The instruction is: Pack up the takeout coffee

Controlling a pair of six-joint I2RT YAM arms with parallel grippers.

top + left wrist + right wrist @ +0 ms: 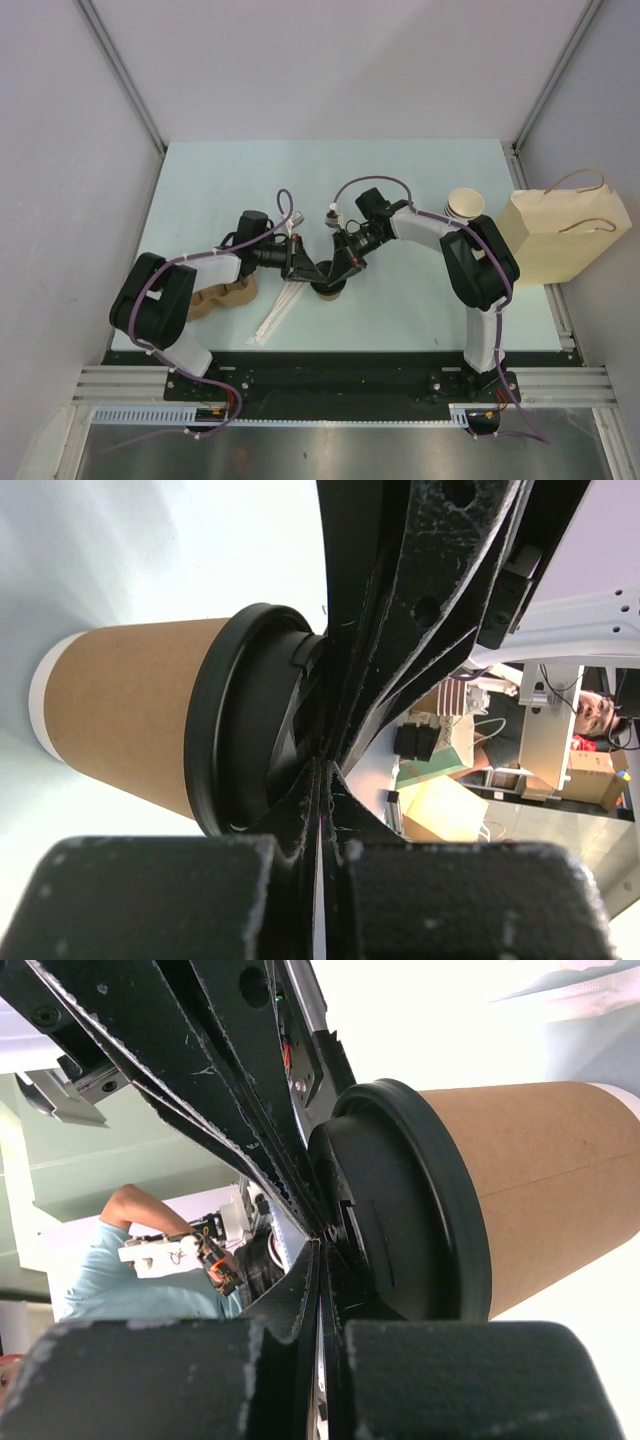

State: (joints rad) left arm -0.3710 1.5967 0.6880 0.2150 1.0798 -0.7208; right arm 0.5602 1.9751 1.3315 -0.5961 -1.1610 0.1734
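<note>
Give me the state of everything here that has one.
takeout coffee, upright, lid on.
left gripper, jaws shut, tips at the lid.
right gripper, jaws shut, tips at the lid.
stack of cups, nested, lidless.
paper bag, open or closed unclear.

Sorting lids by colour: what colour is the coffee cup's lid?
Black lid, best seen in the left wrist view.
</note>
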